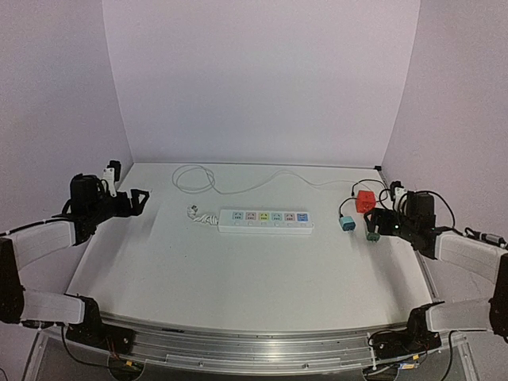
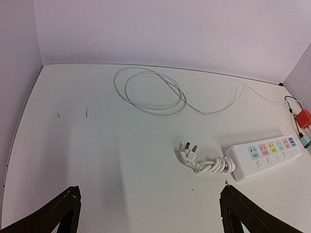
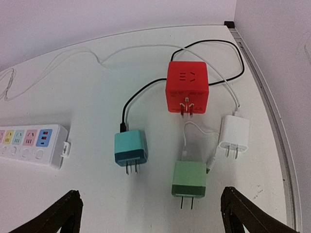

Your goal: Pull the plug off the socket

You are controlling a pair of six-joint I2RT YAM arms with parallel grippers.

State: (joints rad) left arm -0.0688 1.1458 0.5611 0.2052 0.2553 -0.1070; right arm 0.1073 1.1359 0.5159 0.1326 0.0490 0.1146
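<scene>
1. While sitting well left of the socket point(image 1: 266, 220), the left gripper point(image 1: 136, 201) faces it. Fingers are spread wide, nothing held.
2. At the socket's left end there is one bundled white cord point(image 2: 214, 166) ending in one three-pin plug point(image 2: 188, 149). The plug lies loose on the table point(image 1: 238, 278).
3. One socket, flat on the table about midway between the two grippers. Long axis runs left-right, parallel to the near table edge. Cord end points left, blue-labelled end points right. It has one row of colour-labelled outlets; can't read the exact count for sure.
4. Behind the socket is one thin white cable point(image 2: 150, 92), coiled in loose loops and trailing off right.
5. Right of the socket and apart from it lie four adapters, prongs bare:
   - one teal adapter point(image 3: 130, 148), nearest the socket's blue end
   - one red cube adapter point(image 3: 187, 87), behind the others
   - one green adapter point(image 3: 189, 178)
   - one white adapter point(image 3: 234, 133), farthest right
6. The right gripper point(image 3: 150, 194) hangs right of the socket, on the near side of the adapters. Fingers are wide apart, empty.
</scene>
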